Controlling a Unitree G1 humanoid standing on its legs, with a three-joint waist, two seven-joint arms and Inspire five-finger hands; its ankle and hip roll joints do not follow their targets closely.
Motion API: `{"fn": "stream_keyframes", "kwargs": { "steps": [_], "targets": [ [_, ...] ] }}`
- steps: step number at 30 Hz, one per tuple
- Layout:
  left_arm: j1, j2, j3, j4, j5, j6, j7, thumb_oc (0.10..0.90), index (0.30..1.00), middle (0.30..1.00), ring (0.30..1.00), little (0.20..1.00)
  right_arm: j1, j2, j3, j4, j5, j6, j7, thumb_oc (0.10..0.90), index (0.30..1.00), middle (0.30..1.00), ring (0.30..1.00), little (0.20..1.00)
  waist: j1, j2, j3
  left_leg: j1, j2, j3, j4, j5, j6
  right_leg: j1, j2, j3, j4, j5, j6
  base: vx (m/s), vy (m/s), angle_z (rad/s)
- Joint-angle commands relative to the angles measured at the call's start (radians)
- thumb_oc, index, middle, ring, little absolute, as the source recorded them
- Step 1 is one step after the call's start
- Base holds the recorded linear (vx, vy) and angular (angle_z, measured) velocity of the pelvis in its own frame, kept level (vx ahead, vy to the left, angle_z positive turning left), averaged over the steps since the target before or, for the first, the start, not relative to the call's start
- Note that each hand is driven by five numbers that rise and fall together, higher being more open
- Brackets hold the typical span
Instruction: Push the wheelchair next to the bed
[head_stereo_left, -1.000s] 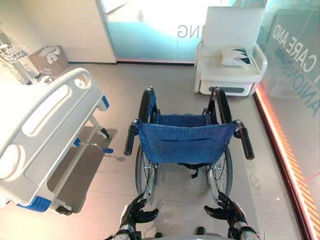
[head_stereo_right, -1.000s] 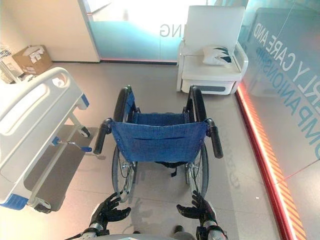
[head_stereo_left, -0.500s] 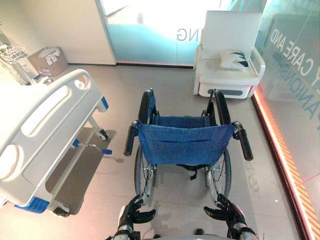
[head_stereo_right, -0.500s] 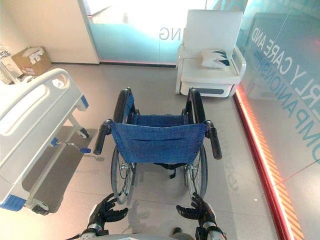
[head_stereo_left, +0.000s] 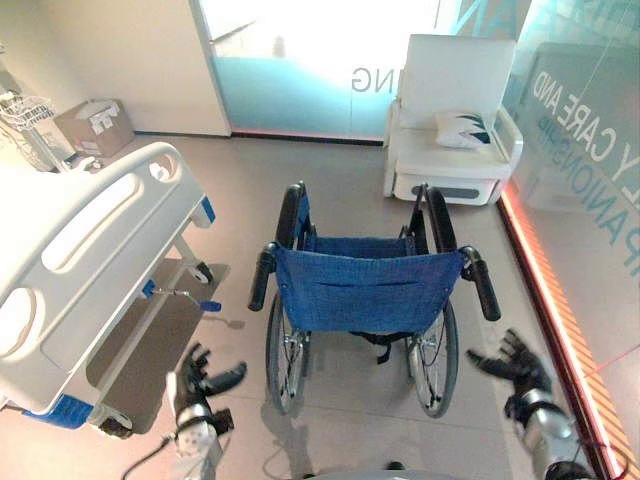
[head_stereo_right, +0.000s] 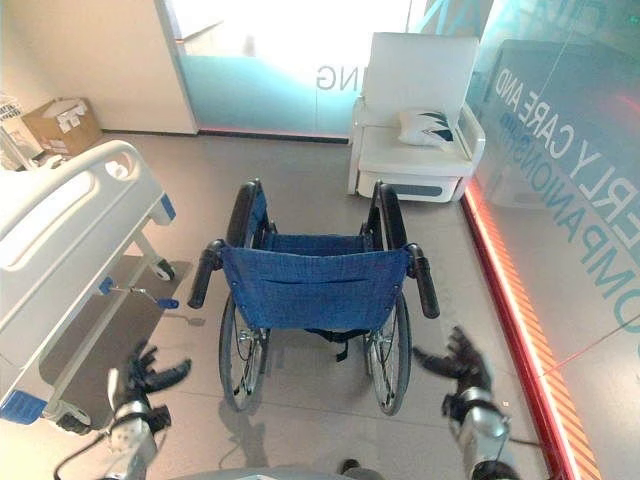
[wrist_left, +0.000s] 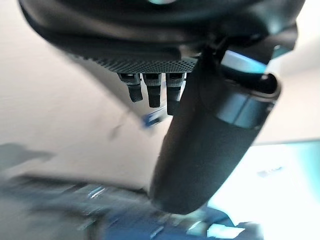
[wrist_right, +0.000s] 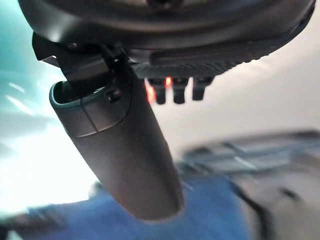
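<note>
Standing beside bed (head_stereo_left: 90, 240): blue-fabric wheelchair (head_stereo_left: 368, 288) | left hand (head_stereo_left: 197, 382), right hand (head_stereo_left: 515, 362) spread (released, touching nothing)

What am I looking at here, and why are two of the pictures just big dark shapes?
A two-armed humanoid robot took these. The two wide pictures come from cameras on its head, looking down at a blue wheelchair seen from behind, a bed to its left and a white armchair beyond. Its left hand and right hand are open, on either side of the wheelchair, touching nothing. The dark shapes are those same hands seen up close by cameras on each wrist. It is meant to push the wheelchair next to the bed.
</note>
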Motion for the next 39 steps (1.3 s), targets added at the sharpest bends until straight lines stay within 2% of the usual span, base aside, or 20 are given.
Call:
{"fn": "stream_keyframes", "kwargs": {
  "steps": [1, 6, 7, 12, 15, 16, 20, 22, 32, 36, 39],
  "targets": [
    [-0.205, 0.104, 0.002, -0.051, 0.053, -0.058, 0.115, 0.800, 0.900, 0.900, 0.900, 0.900, -0.210, -0.106, -0.015, -0.089, 0.024, -0.061, -0.130, 0.800, 0.900, 0.900, 0.900, 0.900, 0.021, 0.027, 0.008, -0.027, -0.058, 0.010, 0.049, -0.106, 0.030, -0.026, 0.012, -0.012, 0.121, -0.134, -0.008, 0.01, 0.033, 0.00],
    [-0.293, 0.176, -0.010, -0.078, 0.024, -0.057, 0.165, 0.800, 0.900, 0.900, 0.900, 0.900, -0.311, -0.161, 0.022, -0.148, -0.032, -0.029, -0.264, 0.800, 0.900, 0.900, 0.900, 0.900, 0.015, 0.027, 0.006, -0.026, -0.063, 0.000, 0.049, -0.104, 0.028, -0.020, 0.010, -0.015, 0.117, -0.135, -0.009, 0.01, 0.021, 0.01],
    [-0.328, 0.196, -0.024, -0.112, 0.016, -0.056, 0.183, 0.800, 0.900, 0.900, 0.900, 0.900, -0.346, -0.182, 0.044, -0.194, -0.048, -0.005, -0.319, 0.800, 0.900, 0.900, 0.900, 0.900, 0.014, 0.027, 0.006, -0.028, -0.064, -0.005, 0.050, -0.103, 0.027, -0.020, 0.009, -0.015, 0.116, -0.135, -0.009, 0.00, 0.000, 0.00],
    [-0.398, 0.229, -0.040, -0.207, -0.005, -0.065, 0.150, 0.800, 0.900, 0.900, 0.900, 0.900, -0.406, -0.221, 0.074, -0.298, -0.070, 0.029, -0.378, 0.800, 0.900, 0.900, 0.900, 0.900, 0.010, 0.030, 0.007, -0.036, -0.067, -0.012, 0.053, -0.101, 0.025, -0.023, 0.008, -0.015, 0.116, -0.136, -0.009, -0.01, 0.018, 0.06],
    [-0.427, 0.232, -0.043, -0.272, -0.054, -0.086, 0.084, 0.800, 0.900, 0.900, 0.900, 0.900, -0.428, -0.216, 0.079, -0.344, -0.038, 0.045, -0.322, 0.800, 0.900, 0.900, 0.900, 0.900, 0.010, 0.029, 0.009, -0.041, -0.069, -0.016, 0.055, -0.103, 0.026, -0.026, 0.009, -0.012, 0.116, -0.137, -0.009, 0.00, 0.001, 0.01],
    [-0.430, 0.223, -0.044, -0.320, -0.091, -0.093, 0.026, 0.800, 0.900, 0.900, 0.900, 0.900, -0.425, -0.206, 0.084, -0.378, -0.044, 0.059, -0.278, 0.800, 0.900, 0.900, 0.900, 0.900, 0.010, 0.028, 0.010, -0.045, -0.069, -0.017, 0.057, -0.102, 0.025, -0.028, 0.009, -0.011, 0.115, -0.137, -0.009, 0.00, 0.000, 0.00],
    [-0.407, 0.206, -0.047, -0.438, -0.164, -0.080, -0.105, 0.800, 0.900, 0.900, 0.900, 0.900, -0.378, -0.177, 0.099, -0.473, -0.068, 0.098, -0.199, 0.800, 0.900, 0.900, 0.900, 0.900, 0.009, 0.025, 0.014, -0.051, -0.067, -0.017, 0.054, -0.098, 0.026, -0.035, 0.010, -0.008, 0.116, -0.134, -0.008, 0.00, 0.000, 0.00],
    [-0.372, 0.184, -0.050, -0.527, -0.185, -0.062, -0.169, 0.800, 0.900, 0.900, 0.900, 0.900, -0.330, -0.157, 0.104, -0.552, -0.103, 0.137, -0.150, 0.800, 0.900, 0.900, 0.900, 0.900, 0.008, 0.022, 0.022, -0.056, -0.067, -0.018, 0.052, -0.097, 0.029, -0.044, 0.013, -0.004, 0.120, -0.134, -0.007, -0.04, -0.012, -0.01],
    [-0.304, 0.208, -0.064, -0.622, -0.095, 0.007, -0.271, 0.800, 0.900, 0.900, 0.900, 0.900, -0.212, -0.146, 0.110, -0.692, -0.172, 0.225, -0.024, 0.800, 0.900, 0.900, 0.900, 0.900, 0.001, 0.011, 0.040, -0.081, -0.064, -0.001, 0.065, -0.095, 0.037, -0.077, 0.018, 0.005, 0.138, -0.129, 0.001, -0.04, -0.014, -0.02],
    [-0.278, 0.238, -0.053, -0.627, -0.041, 0.049, -0.289, 0.800, 0.900, 0.900, 0.900, 0.900, -0.167, -0.157, 0.092, -0.717, -0.183, 0.250, -0.015, 0.800, 0.900, 0.900, 0.900, 0.900, -0.001, 0.009, 0.045, -0.089, -0.061, 0.008, 0.072, -0.096, 0.039, -0.088, 0.018, 0.009, 0.145, -0.127, 0.005, -0.03, -0.007, -0.05],
    [-0.267, 0.280, -0.049, -0.622, 0.055, 0.092, -0.256, 0.800, 0.900, 0.900, 0.900, 0.900, -0.141, -0.173, 0.076, -0.731, -0.222, 0.263, -0.032, 0.800, 0.900, 0.900, 0.900, 0.900, -0.004, 0.009, 0.051, -0.097, -0.062, 0.012, 0.080, -0.098, 0.042, -0.098, 0.020, 0.015, 0.151, -0.126, 0.008, -0.02, -0.006, 0.02]
  ]
}}
